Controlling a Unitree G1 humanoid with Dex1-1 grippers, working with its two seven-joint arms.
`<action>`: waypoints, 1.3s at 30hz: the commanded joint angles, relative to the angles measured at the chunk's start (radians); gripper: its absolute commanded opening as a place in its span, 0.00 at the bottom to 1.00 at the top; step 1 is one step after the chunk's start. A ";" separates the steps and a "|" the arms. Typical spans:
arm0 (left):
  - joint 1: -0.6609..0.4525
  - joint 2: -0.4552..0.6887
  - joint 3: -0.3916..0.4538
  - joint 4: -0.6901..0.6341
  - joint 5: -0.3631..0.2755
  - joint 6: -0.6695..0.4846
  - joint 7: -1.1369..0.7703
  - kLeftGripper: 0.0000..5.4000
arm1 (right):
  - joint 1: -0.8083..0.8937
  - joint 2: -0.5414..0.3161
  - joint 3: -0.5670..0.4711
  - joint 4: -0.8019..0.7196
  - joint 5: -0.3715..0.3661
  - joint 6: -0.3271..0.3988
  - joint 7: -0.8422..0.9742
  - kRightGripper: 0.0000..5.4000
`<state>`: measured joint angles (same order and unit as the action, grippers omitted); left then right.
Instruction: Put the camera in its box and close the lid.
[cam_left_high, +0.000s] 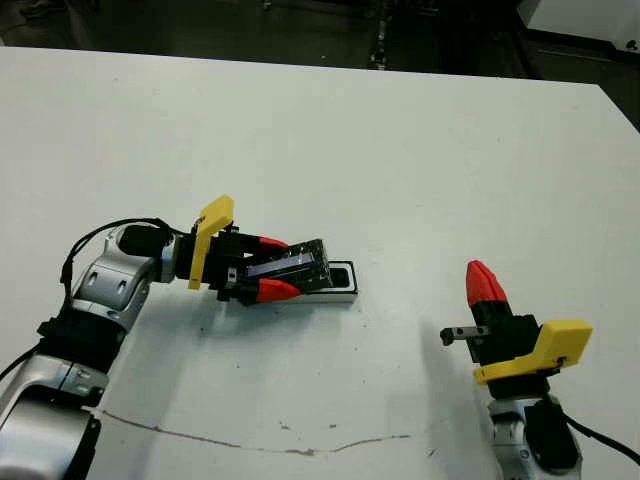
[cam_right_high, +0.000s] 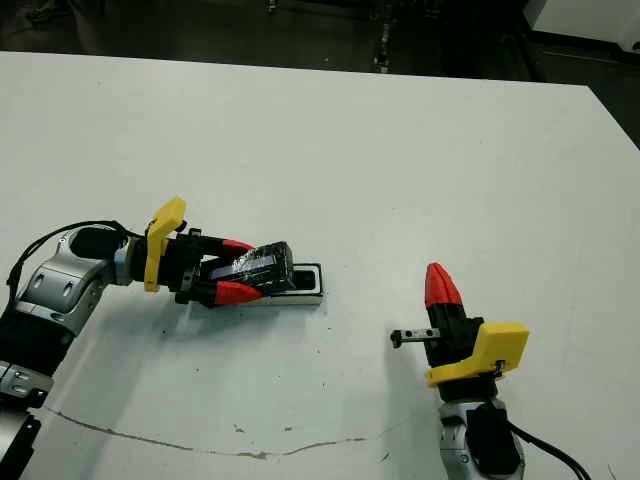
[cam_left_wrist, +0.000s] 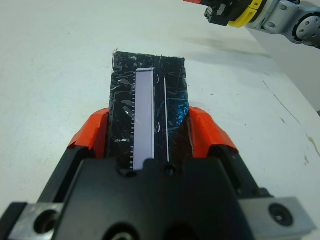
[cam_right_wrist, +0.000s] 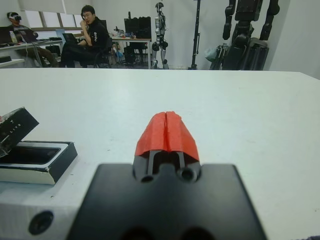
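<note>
Your left gripper (cam_left_high: 266, 267) has the lid (cam_left_high: 298, 267) pinched flat between its two red fingers (cam_left_wrist: 90, 132), the crinkled black slab tilted over the near end of the box (cam_left_high: 342, 281) — its far end uncovered, white rim showing. In the right wrist view a dark object lies inside the tray, likely the camera (cam_right_wrist: 30, 154). Your right gripper (cam_left_high: 485, 281) hovers well apart above the white table (cam_left_high: 400, 150), fingers pressed together and holding nothing.
</note>
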<state>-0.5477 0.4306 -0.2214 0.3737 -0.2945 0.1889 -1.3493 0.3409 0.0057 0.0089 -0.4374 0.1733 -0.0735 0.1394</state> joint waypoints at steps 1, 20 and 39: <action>-0.005 0.004 -0.001 0.011 0.023 0.018 0.022 0.58 | 0.005 -0.011 -0.008 0.009 0.003 -0.005 0.001 0.00; -0.081 0.017 0.051 0.032 0.010 0.014 0.024 0.58 | 0.010 -0.012 -0.005 0.005 0.004 0.000 0.003 0.00; -0.149 0.027 0.127 0.133 -0.015 -0.021 0.015 0.58 | 0.019 -0.010 0.001 0.009 -0.016 -0.012 -0.001 0.00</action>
<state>-0.6821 0.4543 -0.1068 0.4942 -0.3047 0.1673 -1.3341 0.3489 0.0054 0.0123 -0.4374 0.1622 -0.0736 0.1394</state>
